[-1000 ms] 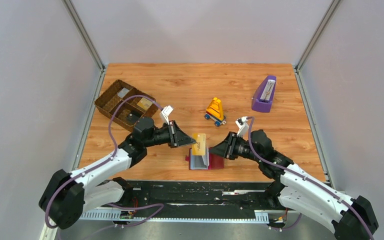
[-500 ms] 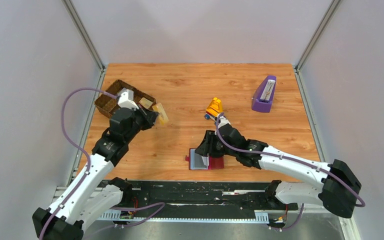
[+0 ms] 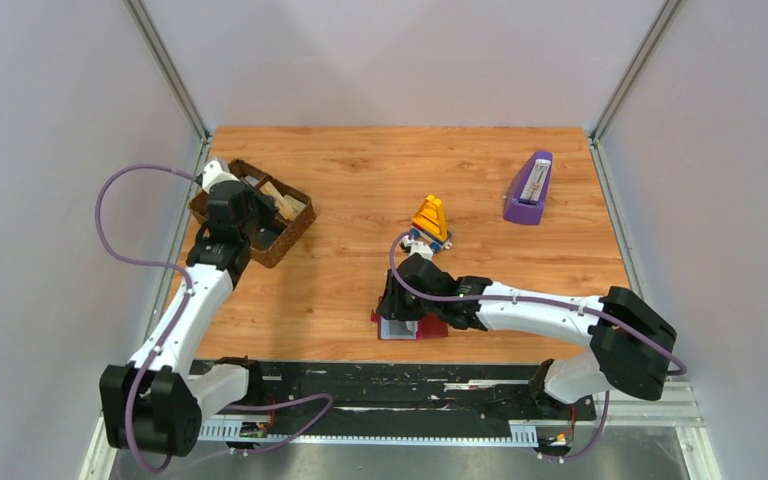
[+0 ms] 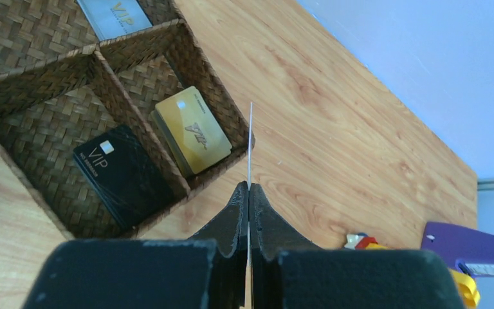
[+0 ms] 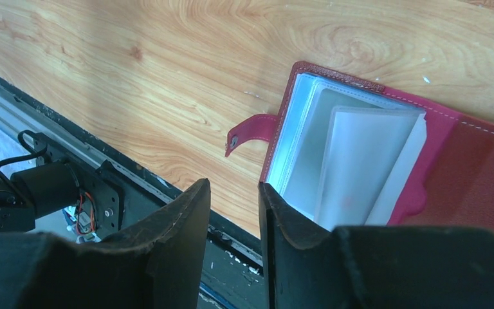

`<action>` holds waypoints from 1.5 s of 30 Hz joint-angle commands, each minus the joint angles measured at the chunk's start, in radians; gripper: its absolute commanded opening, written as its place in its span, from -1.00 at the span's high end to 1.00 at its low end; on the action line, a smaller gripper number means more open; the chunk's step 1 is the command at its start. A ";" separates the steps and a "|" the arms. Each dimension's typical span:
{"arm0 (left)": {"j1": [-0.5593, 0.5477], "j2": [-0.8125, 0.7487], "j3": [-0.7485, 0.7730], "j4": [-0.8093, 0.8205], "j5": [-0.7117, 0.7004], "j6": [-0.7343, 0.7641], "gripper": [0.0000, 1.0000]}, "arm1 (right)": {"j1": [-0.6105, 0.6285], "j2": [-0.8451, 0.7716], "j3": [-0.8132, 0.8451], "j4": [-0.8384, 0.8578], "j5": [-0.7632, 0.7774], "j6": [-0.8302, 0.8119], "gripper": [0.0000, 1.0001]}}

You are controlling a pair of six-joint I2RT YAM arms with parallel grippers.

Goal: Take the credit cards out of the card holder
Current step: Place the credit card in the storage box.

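Note:
The dark red card holder (image 3: 432, 326) lies open near the table's front edge, grey-blue sleeves (image 5: 347, 161) fanned up and snap tab (image 5: 251, 132) sticking out left. My right gripper (image 3: 397, 308) hovers low over its left edge; in the right wrist view this gripper (image 5: 233, 187) is open, nothing between its fingers. My left gripper (image 3: 258, 207) is over the wicker basket (image 3: 290, 237), shut on a credit card (image 4: 251, 141) seen edge-on above the basket's right wall. A gold card (image 4: 193, 132), a black card (image 4: 122, 174) and a grey card (image 4: 112, 14) lie in separate compartments.
A purple wedge stand (image 3: 528, 188) sits at the back right. A yellow toy (image 3: 430, 220) stands just behind my right arm. The black rail (image 3: 410, 378) runs along the front edge, close below the holder. Grey walls enclose the table on three sides.
My left arm carried the yellow card from above the holder back-left to the basket. My right arm swung left and down onto the holder's left side.

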State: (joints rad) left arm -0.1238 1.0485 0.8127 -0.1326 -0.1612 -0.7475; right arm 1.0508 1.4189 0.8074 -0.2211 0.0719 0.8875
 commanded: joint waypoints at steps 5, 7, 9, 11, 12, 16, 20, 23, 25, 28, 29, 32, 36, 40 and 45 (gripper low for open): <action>0.101 0.170 0.006 0.257 0.014 -0.052 1.00 | 0.005 -0.054 0.016 0.014 0.033 -0.030 0.30; 0.118 0.214 0.013 0.294 0.048 -0.060 1.00 | 0.005 -0.073 0.012 0.015 0.034 -0.040 0.29; 0.157 0.254 0.023 0.311 0.074 -0.071 1.00 | 0.005 -0.093 0.009 0.018 0.040 -0.051 0.28; 0.170 0.289 0.027 0.337 0.095 -0.088 1.00 | 0.005 -0.116 0.004 0.019 0.049 -0.057 0.28; 0.173 0.301 0.030 0.356 0.111 -0.091 1.00 | 0.004 -0.127 0.002 0.023 0.052 -0.059 0.28; 0.174 0.372 0.043 0.386 0.149 -0.114 1.00 | 0.003 -0.152 -0.003 0.025 0.058 -0.068 0.28; 0.174 0.439 0.047 0.428 0.172 -0.121 1.00 | 0.003 -0.163 -0.005 0.025 0.057 -0.074 0.28; 0.175 0.492 0.053 0.452 0.196 -0.119 1.00 | 0.003 -0.168 -0.009 0.025 0.056 -0.076 0.28; 0.174 0.511 0.058 0.465 0.218 -0.122 1.00 | 0.004 -0.174 -0.013 0.025 0.058 -0.075 0.28; 0.174 0.524 0.055 0.468 0.217 -0.128 1.00 | 0.002 -0.178 -0.020 0.025 0.065 -0.073 0.28; 0.174 0.526 0.053 0.471 0.216 -0.131 1.00 | 0.002 -0.178 -0.020 0.024 0.067 -0.073 0.27; 0.174 0.530 0.053 0.475 0.220 -0.133 1.00 | 0.002 -0.176 -0.018 0.025 0.069 -0.073 0.26; 0.174 0.535 0.055 0.463 0.228 -0.135 0.99 | -0.002 -0.176 -0.020 0.025 0.074 -0.072 0.24; 0.174 0.530 0.051 0.449 0.226 -0.132 0.95 | -0.005 -0.176 -0.022 0.025 0.073 -0.071 0.22; 0.173 0.527 0.050 0.414 0.223 -0.141 0.94 | -0.008 -0.176 -0.025 0.025 0.073 -0.071 0.21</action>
State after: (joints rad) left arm 0.0467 1.5784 0.8318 0.2836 0.0666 -0.8757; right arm 1.0485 1.2663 0.7841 -0.2276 0.1230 0.8280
